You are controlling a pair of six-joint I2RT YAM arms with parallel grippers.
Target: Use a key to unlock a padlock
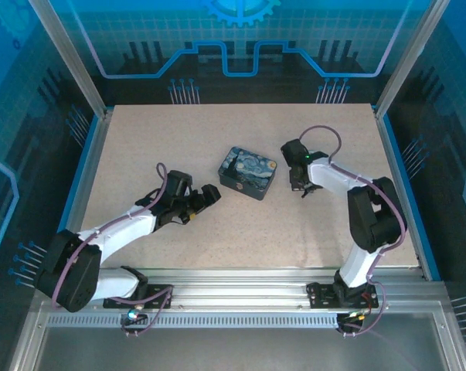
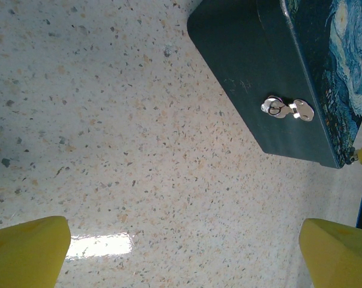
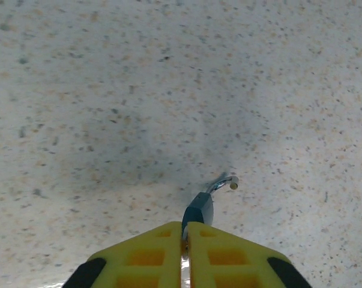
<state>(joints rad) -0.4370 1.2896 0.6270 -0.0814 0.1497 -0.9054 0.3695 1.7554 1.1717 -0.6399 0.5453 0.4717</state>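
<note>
My right claw (image 3: 185, 227) is clenched on the padlock (image 3: 199, 207), low over the table (image 3: 108, 90) beside the tin (image 1: 248, 173), and my left claw (image 2: 184, 255) is released; the padlock seems light, stiff and slippery, so I would pinch its darker end firmly

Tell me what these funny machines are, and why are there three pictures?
These are two robot arms, a left arm and a right arm, bolted to a table. One picture looks down from above. The other two come from little cameras on each wrist, so you see the yellow fingers up close. On the table lies a blue tin painted with a starry night sky, and the left wrist camera sees its silver clasp. The left gripper is wide open and holds nothing. The right gripper pinches a tiny bluish-grey metal piece, probably the padlock.
</note>
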